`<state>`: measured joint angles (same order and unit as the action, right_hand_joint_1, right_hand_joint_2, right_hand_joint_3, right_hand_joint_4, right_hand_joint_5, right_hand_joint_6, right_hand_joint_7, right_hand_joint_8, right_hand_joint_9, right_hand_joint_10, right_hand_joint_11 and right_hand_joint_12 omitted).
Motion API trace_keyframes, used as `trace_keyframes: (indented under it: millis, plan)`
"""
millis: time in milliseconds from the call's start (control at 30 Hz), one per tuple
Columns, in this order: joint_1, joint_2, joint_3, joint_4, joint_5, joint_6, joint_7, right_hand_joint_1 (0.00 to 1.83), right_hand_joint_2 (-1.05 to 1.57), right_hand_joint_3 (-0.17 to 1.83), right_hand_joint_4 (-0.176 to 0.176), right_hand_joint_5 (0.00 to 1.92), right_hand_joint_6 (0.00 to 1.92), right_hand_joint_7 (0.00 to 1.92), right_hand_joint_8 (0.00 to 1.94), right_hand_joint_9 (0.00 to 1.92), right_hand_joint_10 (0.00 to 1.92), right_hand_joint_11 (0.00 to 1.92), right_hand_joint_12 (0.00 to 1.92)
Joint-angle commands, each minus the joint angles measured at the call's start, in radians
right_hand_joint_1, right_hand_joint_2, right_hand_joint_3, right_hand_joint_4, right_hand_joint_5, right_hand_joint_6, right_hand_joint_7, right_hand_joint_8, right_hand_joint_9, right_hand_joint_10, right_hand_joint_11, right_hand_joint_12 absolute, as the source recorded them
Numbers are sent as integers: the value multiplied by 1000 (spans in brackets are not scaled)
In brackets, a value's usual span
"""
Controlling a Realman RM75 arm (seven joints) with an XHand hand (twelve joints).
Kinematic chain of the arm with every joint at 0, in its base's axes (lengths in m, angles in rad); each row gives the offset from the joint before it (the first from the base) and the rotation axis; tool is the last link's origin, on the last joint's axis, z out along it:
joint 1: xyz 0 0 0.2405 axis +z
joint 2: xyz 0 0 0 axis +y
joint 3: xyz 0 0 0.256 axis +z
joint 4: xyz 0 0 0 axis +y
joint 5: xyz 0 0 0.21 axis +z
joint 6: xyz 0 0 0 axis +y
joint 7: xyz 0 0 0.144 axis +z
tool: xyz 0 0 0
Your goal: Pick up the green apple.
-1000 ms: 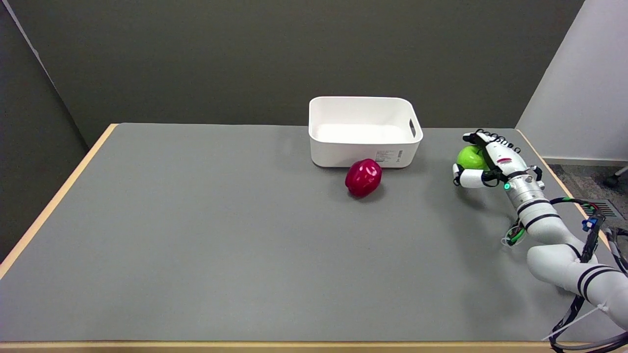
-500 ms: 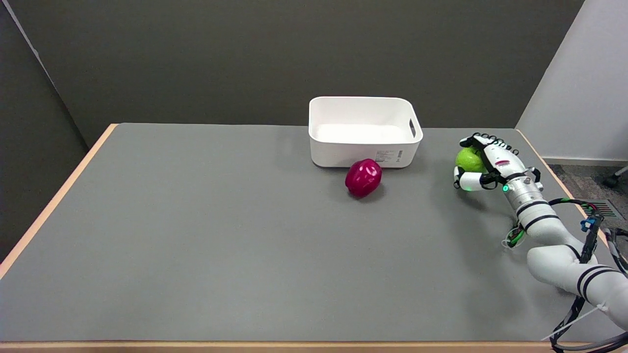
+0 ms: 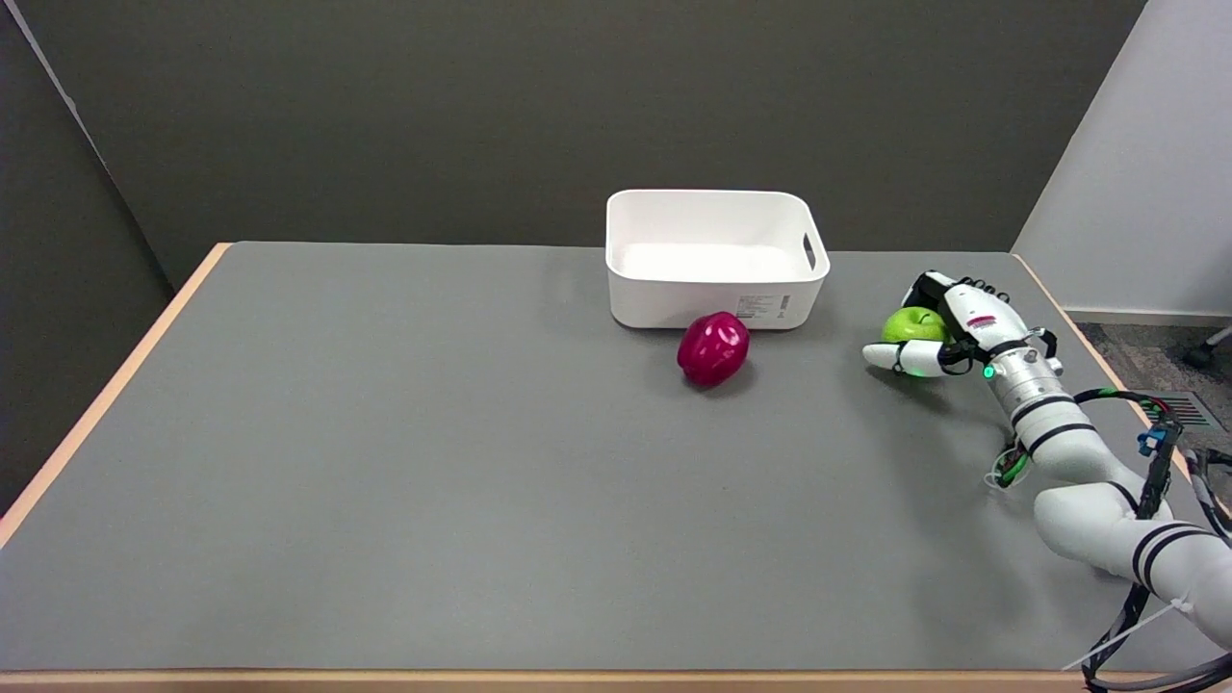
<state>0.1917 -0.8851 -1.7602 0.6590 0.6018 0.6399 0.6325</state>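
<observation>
The green apple (image 3: 909, 324) is at the table's right side, its stem dimple facing up, low at the table surface. My right hand (image 3: 948, 327) is around it from the right. Its fingers (image 3: 936, 288) arch over the apple's far side, and its thumb (image 3: 890, 356) lies stretched out straight to the left under the apple's near side, no longer curled against it. The grip looks loosened. The apple's right part is hidden by my palm.
A red apple (image 3: 713, 347) lies just in front of the white bin (image 3: 713, 256) at the table's far middle. The table's right edge (image 3: 1064, 308) runs close behind my hand. Cables hang along my forearm (image 3: 1059, 433).
My hand has come down a little with the green apple, which shifted slightly left and lower. The thumb has uncurled and now points out flat to the left.
</observation>
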Motion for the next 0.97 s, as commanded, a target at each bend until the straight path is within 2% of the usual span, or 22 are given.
trace_keyframes:
  millis: [33,300,533,800,967]
  plan:
    - [-7,-1,28,58,-10,160,-3,1306,1276,133,-176,491,1374,617,1660,600,1921,426,1919]
    - [-4,68,62,324,-25,274,-8,1310,1276,107,-176,560,1278,621,1653,584,1921,415,1921]
    - [67,78,67,495,-125,272,-52,1311,1271,107,-176,598,1242,616,1659,569,1921,402,1921]
    - [294,23,-108,451,-192,121,-47,1310,1293,64,-176,598,1251,618,1660,566,1921,389,1916]
    - [432,-72,-221,282,-246,8,-43,1309,1311,31,-176,591,1268,611,1667,568,1921,375,1914]
